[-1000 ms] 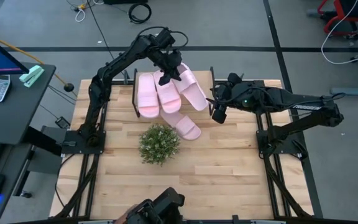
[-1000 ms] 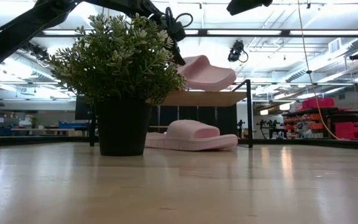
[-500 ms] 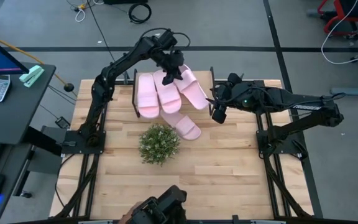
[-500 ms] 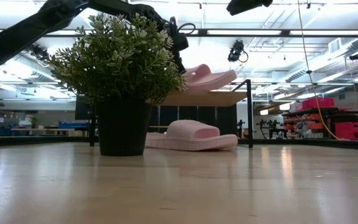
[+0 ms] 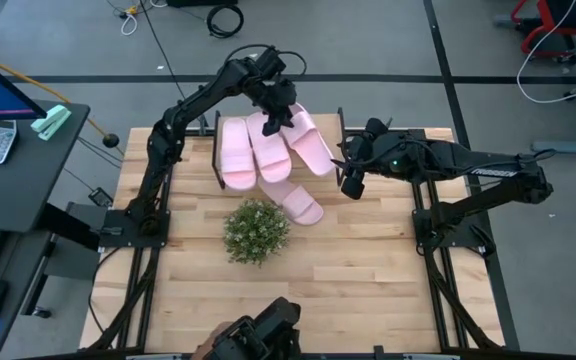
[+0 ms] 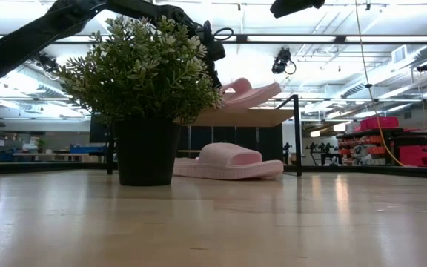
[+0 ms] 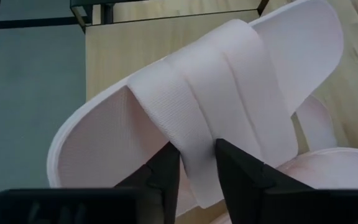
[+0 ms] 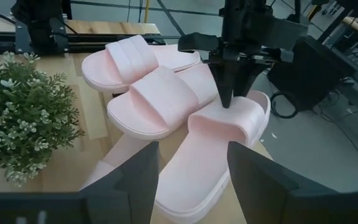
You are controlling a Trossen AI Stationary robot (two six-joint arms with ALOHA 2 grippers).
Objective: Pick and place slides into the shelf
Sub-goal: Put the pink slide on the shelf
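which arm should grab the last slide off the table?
Right. Its open pincer hangs free beside the shelf, close to the slide on the table. The left pincer is opening at the strap of the slide over the shelf top.

You get bright, even overhead light; ceiling strips (image 6: 302, 38) glare in low view, tabletop (image 6: 213, 222) sheen, foreground soft.

Shelf (image 6: 247, 116) left half hidden behind plant (image 6: 141, 74), floor slide (image 5: 299, 203) partly under the shelf top — heel unseen
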